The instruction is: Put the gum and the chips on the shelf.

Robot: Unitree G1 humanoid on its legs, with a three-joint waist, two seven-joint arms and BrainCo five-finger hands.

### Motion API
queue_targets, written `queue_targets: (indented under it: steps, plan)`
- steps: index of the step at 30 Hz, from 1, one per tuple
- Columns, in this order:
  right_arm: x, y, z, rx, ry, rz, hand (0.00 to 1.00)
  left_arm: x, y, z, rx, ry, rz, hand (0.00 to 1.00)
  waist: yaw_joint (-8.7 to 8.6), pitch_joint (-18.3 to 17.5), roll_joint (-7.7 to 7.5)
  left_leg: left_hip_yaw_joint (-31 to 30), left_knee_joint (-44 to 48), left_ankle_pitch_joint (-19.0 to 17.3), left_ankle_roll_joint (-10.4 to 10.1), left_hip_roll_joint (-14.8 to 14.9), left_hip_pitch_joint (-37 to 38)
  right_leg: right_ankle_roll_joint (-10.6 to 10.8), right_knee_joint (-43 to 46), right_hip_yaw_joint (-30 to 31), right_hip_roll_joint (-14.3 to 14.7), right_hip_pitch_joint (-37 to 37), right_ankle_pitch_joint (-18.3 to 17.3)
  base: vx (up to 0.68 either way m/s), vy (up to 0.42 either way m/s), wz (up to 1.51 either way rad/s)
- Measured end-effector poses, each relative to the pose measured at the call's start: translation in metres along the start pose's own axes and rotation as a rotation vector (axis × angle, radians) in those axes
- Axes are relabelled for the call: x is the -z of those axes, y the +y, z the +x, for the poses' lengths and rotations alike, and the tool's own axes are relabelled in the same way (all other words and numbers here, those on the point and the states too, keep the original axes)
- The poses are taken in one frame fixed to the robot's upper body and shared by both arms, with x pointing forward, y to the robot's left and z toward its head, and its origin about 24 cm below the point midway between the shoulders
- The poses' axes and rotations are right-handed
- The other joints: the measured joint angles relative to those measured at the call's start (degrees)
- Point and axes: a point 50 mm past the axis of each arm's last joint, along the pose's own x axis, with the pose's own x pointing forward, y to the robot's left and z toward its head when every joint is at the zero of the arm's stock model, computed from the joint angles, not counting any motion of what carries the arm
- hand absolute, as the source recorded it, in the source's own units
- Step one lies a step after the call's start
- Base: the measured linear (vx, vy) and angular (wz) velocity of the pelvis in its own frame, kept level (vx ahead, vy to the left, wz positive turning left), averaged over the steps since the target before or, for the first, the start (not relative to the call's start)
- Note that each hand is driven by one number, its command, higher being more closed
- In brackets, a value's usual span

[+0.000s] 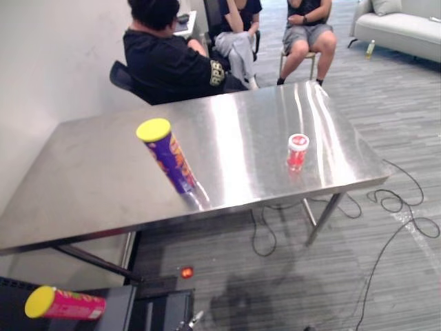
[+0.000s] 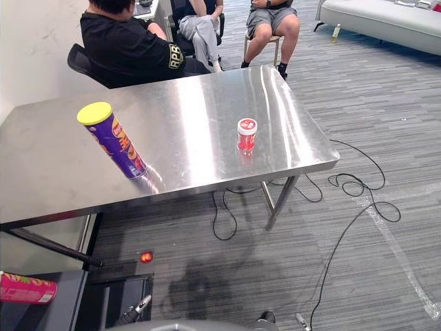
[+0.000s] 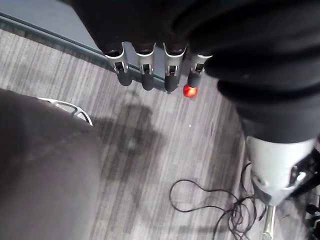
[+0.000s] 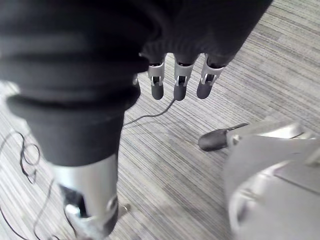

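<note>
My left hand (image 3: 145, 76) and my right hand (image 4: 181, 82) hang over the grey striped floor (image 3: 150, 150), fingers loose and straight, holding nothing. The tall purple chips can with a yellow lid (image 1: 167, 156) stands on the shiny steel surface (image 1: 89, 179). The small red gum jar with a white lid (image 1: 297, 152) stands well apart from it, toward my right.

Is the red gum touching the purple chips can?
No, the gum stands well apart from the chips can, with bare table between them.
</note>
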Motion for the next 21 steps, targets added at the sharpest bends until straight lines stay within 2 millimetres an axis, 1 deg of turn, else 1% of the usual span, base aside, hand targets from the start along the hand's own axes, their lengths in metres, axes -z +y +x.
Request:
queue_targets:
  steps: [1,2,4,5,6,8,9,11,12,14,16,17,18,19,21]
  plan:
    - [-0.011,-0.003,0.002,0.017,-0.03,0.049,0.0,-0.001,0.002,0.0,-0.004,0.0,0.004,0.0,-0.01,0.17,-0.29,-0.03,0.02,0.0,0.0,-0.18,-0.25,0.02,-0.62,0.02,-0.04,0.0,0.47,-0.04,0.041,-0.01]
    - [-0.028,-0.007,0.005,0.044,-0.077,0.129,0.0,-0.002,0.003,0.0,-0.007,-0.003,0.01,0.0,-0.02,0.38,-0.64,-0.06,0.02,0.0,0.0,-0.49,-0.56,-0.13,-1.32,0.06,-0.14,-0.06,0.99,-0.04,0.042,-0.01]
    - [-0.058,-0.014,0.007,0.073,-0.152,0.219,0.0,-0.002,0.006,0.0,-0.014,-0.006,0.004,0.0,-0.2,0.72,-1.17,-0.11,-0.17,0.0,0.0,-0.94,-0.86,-0.04,-2.44,0.34,-0.16,-0.09,1.76,-0.05,0.043,-0.04]
    - [-0.079,-0.017,0.008,0.085,-0.206,0.278,0.0,-0.001,0.008,-0.001,-0.023,-0.006,-0.013,0.0,-0.33,0.93,-1.5,-0.08,-0.33,0.0,0.0,-1.09,-0.93,-0.06,-3.01,0.55,-0.12,-0.11,2.11,-0.04,0.03,-0.08]
    - [-0.089,-0.018,0.008,0.09,-0.232,0.302,0.0,-0.001,0.009,-0.001,-0.026,-0.006,-0.019,0.0,-0.38,0.97,-1.57,-0.07,-0.44,0.0,0.01,-1.13,-0.95,-0.03,-3.08,0.76,-0.09,-0.24,2.16,-0.03,0.02,-0.11]
    - [-0.131,-0.015,0.005,0.091,-0.348,0.364,0.0,0.0,0.012,-0.002,-0.037,-0.006,-0.036,0.0,-0.65,1.25,-2.03,0.02,-1.09,-0.01,0.01,-1.19,-1.1,-0.01,-3.14,1.57,0.18,-0.96,2.2,-0.03,0.009,-0.12]
    - [-0.159,-0.01,-0.001,0.082,-0.454,0.378,0.0,0.0,0.013,-0.002,-0.042,-0.007,-0.042,0.0,-1.21,1.1,-1.81,0.05,-1.12,-0.01,0.0,-1.28,-1.6,-0.3,-3.19,1.85,0.31,-1.61,2.42,-0.03,0.005,-0.08]
    - [-0.182,-0.005,-0.008,0.071,-0.55,0.357,0.0,0.002,0.013,-0.003,-0.047,-0.005,-0.048,0.0,-1.63,1.29,-2.09,0.05,-1.3,-0.02,0.0,-1.25,-1.72,-0.34,-3.52,1.95,0.39,-1.75,2.49,-0.01,-0.001,-0.04]
    - [-0.199,-0.003,-0.016,0.067,-0.628,0.341,0.0,0.003,0.014,-0.003,-0.049,-0.002,-0.051,0.0,-1.7,1.17,-1.9,0.07,-1.52,-0.02,-0.01,-1.25,-1.62,-0.31,-3.72,2.11,0.5,-1.73,2.53,0.0,0.001,-0.08]
    - [-0.241,0.006,-0.044,0.041,-0.844,0.318,0.0,0.004,0.013,-0.004,-0.051,-0.007,-0.061,0.0,-1.75,0.91,-1.49,0.05,-1.58,-0.02,-0.01,-1.23,-1.5,-0.31,-3.76,2.61,0.51,-1.81,2.53,0.0,0.009,-0.1]
    - [-0.26,0.013,-0.061,0.045,-0.953,0.277,0.0,0.003,0.013,-0.004,-0.053,-0.021,-0.07,0.0,-1.76,0.89,-1.47,0.01,-1.58,-0.02,-0.01,-1.19,-1.46,-0.31,-3.76,2.77,0.44,-1.82,2.53,0.0,0.006,-0.02]
    - [-0.271,0.019,-0.074,0.041,-1.029,0.252,0.0,0.003,0.012,-0.004,-0.052,-0.023,-0.07,0.0,-1.74,0.73,-1.24,-0.03,-1.57,-0.03,-0.01,-1.24,-1.45,-0.3,-3.75,2.78,0.33,-1.79,2.53,0.0,0.029,0.03]
    - [-0.28,0.027,-0.086,0.023,-1.092,0.227,0.0,0.003,0.012,-0.004,-0.053,-0.025,-0.068,0.0,-1.75,0.67,-1.18,-0.05,-1.49,-0.03,-0.01,-1.33,-1.45,-0.3,-3.7,2.81,0.17,-1.77,2.53,0.0,0.03,0.04]
    - [-0.284,0.033,-0.092,0.009,-1.126,0.204,0.0,0.003,0.012,-0.005,-0.052,-0.027,-0.064,0.0,-1.76,0.65,-1.16,-0.07,-1.37,-0.03,-0.02,-1.41,-1.46,-0.3,-3.66,2.85,0.05,-1.75,2.53,0.01,0.048,0.02]
    - [-0.295,0.055,-0.117,-0.061,-1.251,0.103,0.0,0.002,0.011,-0.005,-0.047,-0.035,-0.049,0.0,-1.64,0.53,-1.22,-0.19,0.23,-0.04,-0.02,-1.79,-1.52,-0.3,-3.31,3.14,-0.73,-1.51,2.53,0.03,0.06,-0.01]
